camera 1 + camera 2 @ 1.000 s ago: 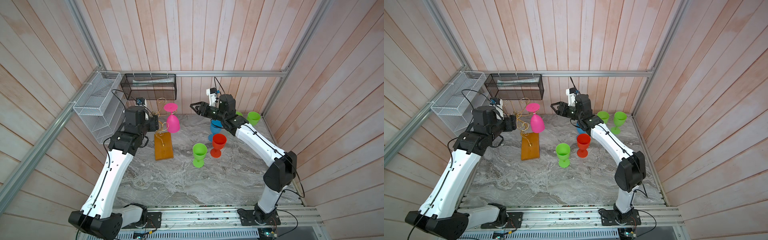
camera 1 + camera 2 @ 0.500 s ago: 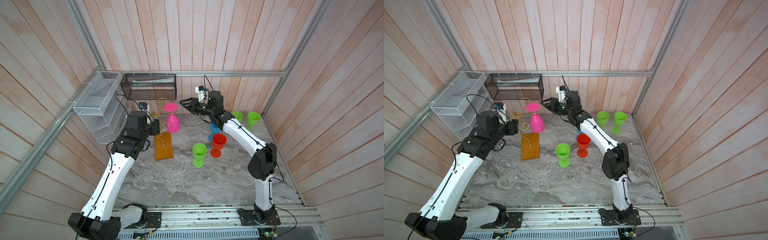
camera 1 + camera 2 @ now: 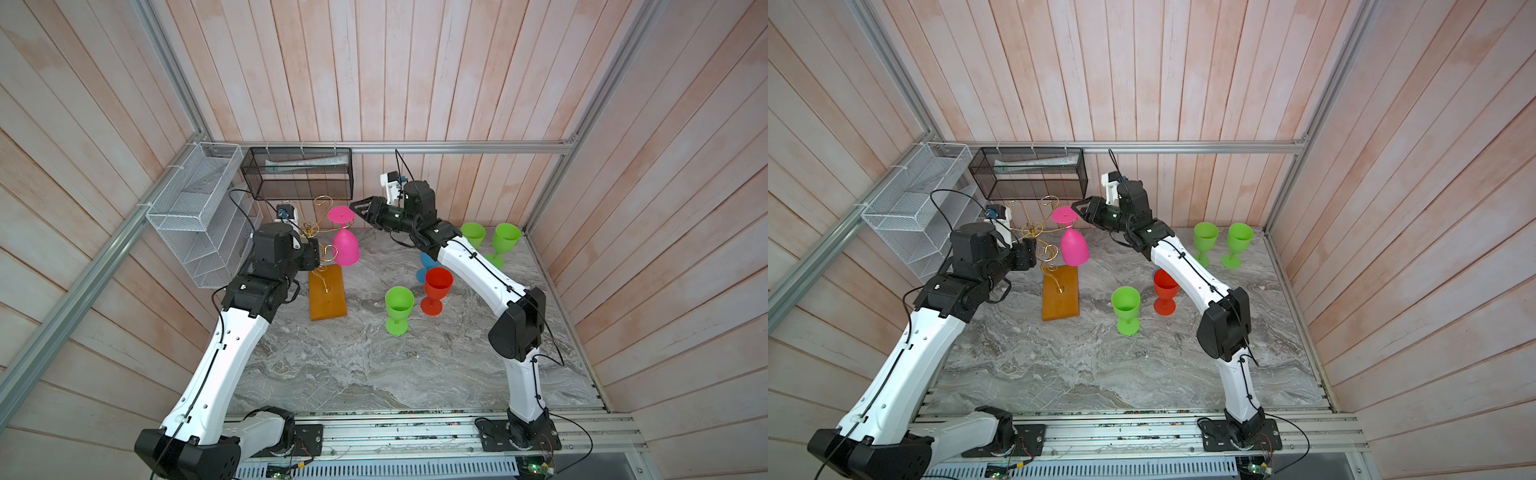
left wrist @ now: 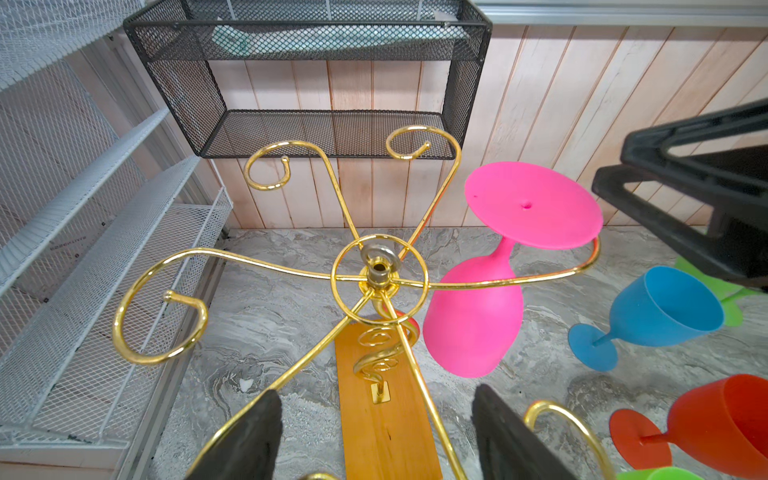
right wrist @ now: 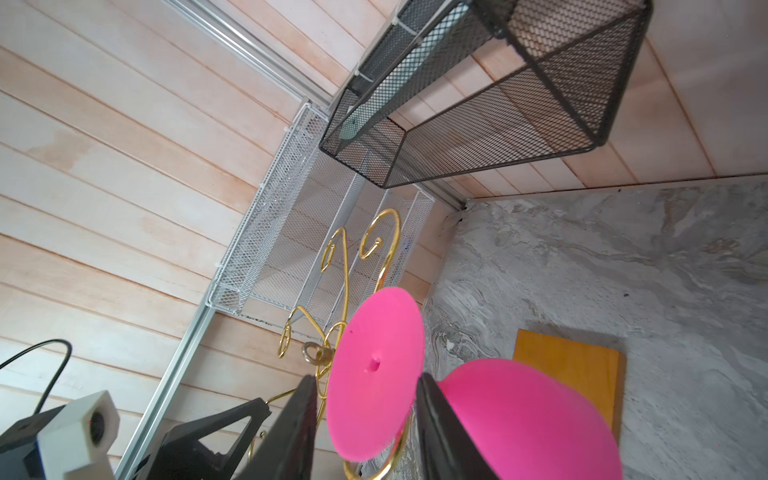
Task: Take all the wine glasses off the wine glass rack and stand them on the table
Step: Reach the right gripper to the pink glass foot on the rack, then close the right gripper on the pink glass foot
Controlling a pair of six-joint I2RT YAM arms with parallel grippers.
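A pink wine glass (image 3: 345,248) hangs upside down from one scroll arm of the gold wire wine glass rack (image 3: 308,227), which stands on an amber wooden base (image 3: 327,293). My right gripper (image 3: 356,211) is level with the glass's flat foot (image 5: 376,365). Its fingers (image 5: 440,432) straddle that foot; one touches the rim, and a slim gap shows beside the other. My left gripper (image 4: 376,395) stands open on the rack's near side, with gold arms running between its fingers (image 4: 249,440). Both top views show the glass (image 3: 1074,248) still hanging.
A green (image 3: 399,305), a red (image 3: 436,286) and a blue glass (image 4: 660,311) stand right of the rack, and two more green ones (image 3: 505,241) at the back right. A white wire mesh shelf (image 3: 195,220) and a black mesh basket (image 3: 297,174) hang on the walls behind.
My right gripper has moved left to the pink glass's foot, and its jaws have narrowed around it. The left arm has barely shifted.
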